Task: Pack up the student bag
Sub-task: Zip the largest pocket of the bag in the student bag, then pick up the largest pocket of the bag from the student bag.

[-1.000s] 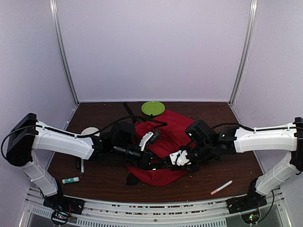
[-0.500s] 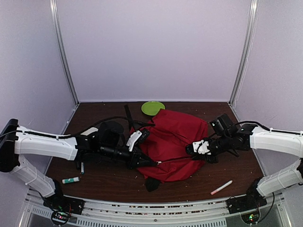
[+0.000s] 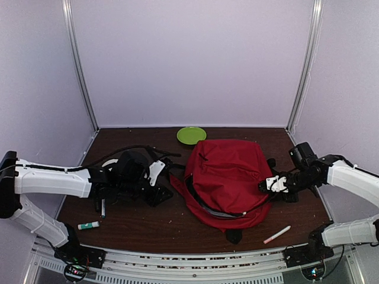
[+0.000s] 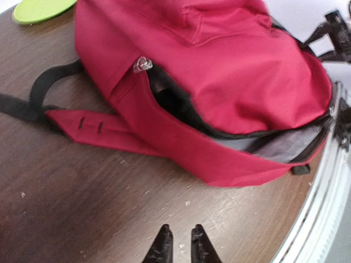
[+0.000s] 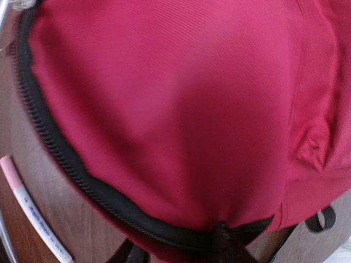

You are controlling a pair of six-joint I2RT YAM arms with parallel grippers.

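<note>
Bag point(image 3: 228, 177) lay at centre frame on the table point(image 3: 136, 222), zipper partly undone. Left claw point(image 4: 180, 251), at frame left, stood slightly parted and empty. Right claw point(image 3: 267, 186) sat at the bag's right edge, its state unclear.

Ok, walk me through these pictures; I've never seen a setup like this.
Two white robot arms with two-finger grippers stand at a brown wooden table's near edge. One picture looks down from above; two come from wrist cameras. A large red fabric backpack lies in the middle, its zip gaping. Nearby: a round green plate, a pink-and-white marker, a green-capped glue stick. The left gripper is slightly parted and empty; the right gripper is at the bag's side, its grip unclear.
</note>
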